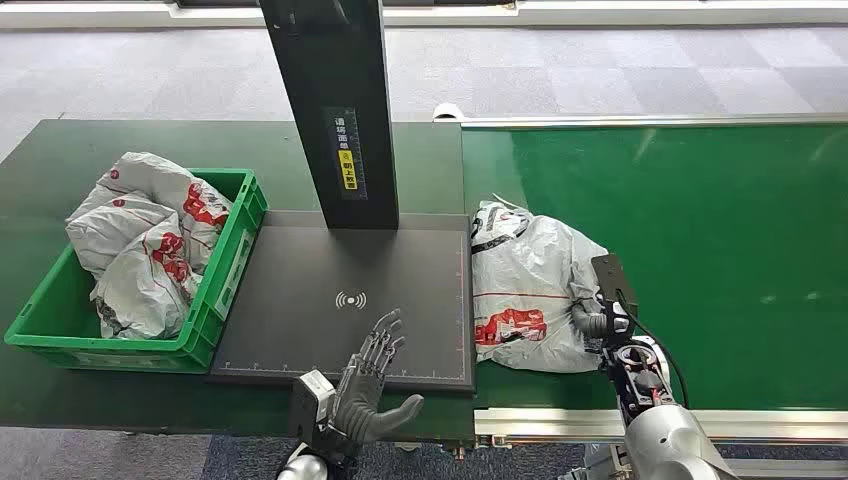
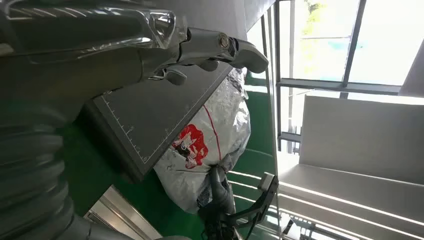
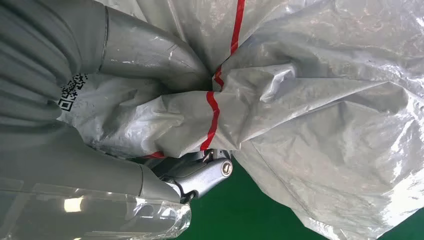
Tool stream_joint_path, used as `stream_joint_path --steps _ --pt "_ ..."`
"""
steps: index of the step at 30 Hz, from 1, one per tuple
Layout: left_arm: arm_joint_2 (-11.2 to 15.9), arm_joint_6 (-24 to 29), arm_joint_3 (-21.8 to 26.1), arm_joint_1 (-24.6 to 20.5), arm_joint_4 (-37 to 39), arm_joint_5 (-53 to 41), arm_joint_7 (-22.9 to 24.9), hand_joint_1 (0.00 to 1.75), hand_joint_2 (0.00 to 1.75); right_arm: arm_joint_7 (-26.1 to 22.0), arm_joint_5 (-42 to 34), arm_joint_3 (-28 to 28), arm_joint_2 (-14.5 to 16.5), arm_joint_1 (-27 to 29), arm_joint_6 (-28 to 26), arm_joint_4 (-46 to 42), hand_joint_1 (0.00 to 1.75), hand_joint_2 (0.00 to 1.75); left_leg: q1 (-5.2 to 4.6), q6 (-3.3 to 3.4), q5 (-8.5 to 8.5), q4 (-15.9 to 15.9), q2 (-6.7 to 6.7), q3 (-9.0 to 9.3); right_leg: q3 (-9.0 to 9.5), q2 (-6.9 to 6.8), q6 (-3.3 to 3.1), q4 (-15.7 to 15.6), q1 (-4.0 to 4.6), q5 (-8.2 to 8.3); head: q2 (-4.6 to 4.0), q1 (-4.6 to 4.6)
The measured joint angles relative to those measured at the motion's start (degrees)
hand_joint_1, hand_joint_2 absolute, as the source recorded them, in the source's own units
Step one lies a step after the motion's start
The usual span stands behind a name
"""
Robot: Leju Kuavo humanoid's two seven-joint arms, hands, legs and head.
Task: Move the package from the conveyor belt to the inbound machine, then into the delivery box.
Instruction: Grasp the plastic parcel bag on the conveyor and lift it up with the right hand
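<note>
A grey plastic package [image 1: 525,290] with red print lies on the green conveyor belt [image 1: 700,220], its left edge against the dark inbound scanner plate [image 1: 340,300]. My right hand [image 1: 598,318] grips the package's near right side; in the right wrist view the thumb [image 3: 150,50] and a finger [image 3: 200,175] pinch bunched plastic [image 3: 300,100]. My left hand [image 1: 375,385] hovers open over the plate's front edge, fingers spread. The left wrist view shows the package [image 2: 210,140] beside the plate [image 2: 150,110]. The green delivery box [image 1: 215,290] sits at left.
Several similar grey packages [image 1: 140,240] fill the green box. A black scanner post [image 1: 335,110] rises from the plate's far edge. A metal rail [image 1: 560,420] borders the belt's near side. Grey carpet lies beyond the table.
</note>
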Motion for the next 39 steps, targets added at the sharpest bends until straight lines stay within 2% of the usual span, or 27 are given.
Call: stream_joint_path --steps 5,9,11,15,18,22,25,28,33,39 --pt "-0.1 0.2 0.0 -0.1 0.0 -0.1 0.0 0.00 1.75 -0.7 0.0 -0.1 0.2 0.0 0.6 0.0 1.75 1.75 0.00 0.01 -0.08 0.0 0.03 0.20 0.23 0.00 -0.01 0.0 0.00 -0.05 0.00 0.01" --pt "-0.1 1.6 0.2 -0.1 -0.4 -0.2 0.0 0.00 1.75 -4.7 0.7 -0.7 0.7 0.1 0.2 0.0 1.75 1.75 -0.01 0.03 -0.11 0.0 0.09 0.15 0.27 0.01 -0.02 0.0 -0.01 -0.06 0.00 0.01" --pt "0.0 2.9 0.3 0.3 -1.2 -0.2 0.0 0.00 1.75 -9.6 1.6 -0.9 1.4 0.2 -0.2 0.0 1.75 1.75 -0.02 0.02 -0.05 0.0 0.07 0.03 0.16 0.01 -0.02 0.0 -0.01 -0.04 0.00 0.01" --pt "0.3 5.3 0.9 1.6 -4.7 -0.6 0.0 0.00 1.75 -23.8 2.8 -0.4 4.6 0.9 -4.0 -2.2 1.75 1.75 -0.01 0.06 0.26 0.0 -0.12 -0.55 -0.41 -0.13 -0.03 0.1 0.00 0.08 0.00 -0.01" --pt "0.9 8.1 1.2 3.0 -8.7 -2.5 0.0 0.00 1.75 -30.0 1.7 1.9 8.5 3.5 -6.5 -10.2 1.75 1.75 0.01 0.03 0.33 0.0 -0.26 -0.80 -0.72 -0.24 -0.06 0.1 0.02 0.06 0.00 0.01" --pt "3.3 17.1 1.3 5.5 -18.7 -4.5 0.0 0.00 1.75 -31.3 -6.5 10.0 13.6 14.5 -9.5 -33.1 1.75 1.75 0.02 0.00 0.30 -0.1 -0.53 -1.22 -1.07 -0.52 -0.14 0.1 0.03 -0.12 0.00 0.02" --pt "5.7 19.6 1.6 7.4 -26.5 -4.6 -0.1 0.00 1.75 -31.9 -11.4 16.9 15.4 23.0 -12.9 -49.4 1.75 1.75 0.02 -0.06 0.26 -0.1 -0.70 -1.46 -1.24 -0.70 -0.20 0.1 0.03 -0.22 0.00 0.01" --pt "7.6 21.6 1.4 8.6 -32.2 -5.1 -0.1 0.00 1.75 -32.0 -13.0 22.0 15.9 28.5 -14.7 -60.7 1.75 1.75 0.01 -0.08 0.22 -0.1 -0.77 -1.53 -1.30 -0.77 -0.19 0.1 0.02 -0.29 0.00 0.03" --pt "10.8 24.2 0.9 8.1 -39.5 -4.3 -0.1 0.00 1.75 -31.2 -13.0 28.1 15.9 35.2 -16.2 -72.3 1.75 1.75 -0.01 -0.08 0.22 -0.1 -0.87 -1.55 -1.28 -0.91 -0.16 0.1 -0.01 -0.31 0.00 0.03" --pt "13.0 24.4 0.4 5.7 -43.5 -4.1 0.0 0.00 1.75 -31.0 -13.3 32.1 15.9 38.5 -16.0 -77.5 1.75 1.75 -0.01 -0.09 0.24 -0.1 -0.86 -1.49 -1.23 -0.91 -0.17 0.1 0.00 -0.29 0.00 0.03"
